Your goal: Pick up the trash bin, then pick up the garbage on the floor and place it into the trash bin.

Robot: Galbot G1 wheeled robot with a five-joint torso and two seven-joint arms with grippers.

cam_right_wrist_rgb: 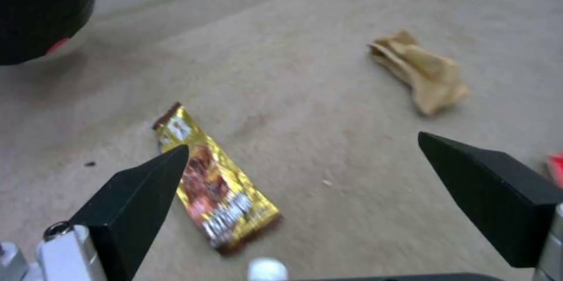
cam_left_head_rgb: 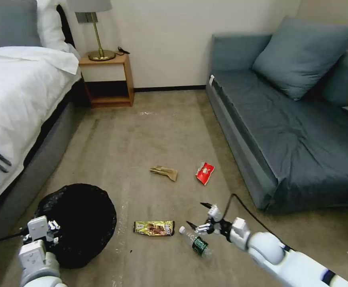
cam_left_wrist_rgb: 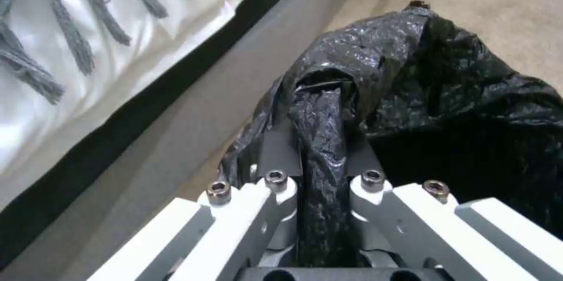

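- Pinching the black bag at the rim of the trash bin with the left end effector, beside the bed.
- Hovering with the right end effector spread wide (fingertips apart) over the clear bottle, near the gold wrapper.
- Lying farther on the floor: tan paper, red packet.

bedroom | bed | nightstand | lamp | sofa | carpet

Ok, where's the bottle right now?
In the head view the bottle lies on the carpet just under the open right pincer, beside the gold wrapper.
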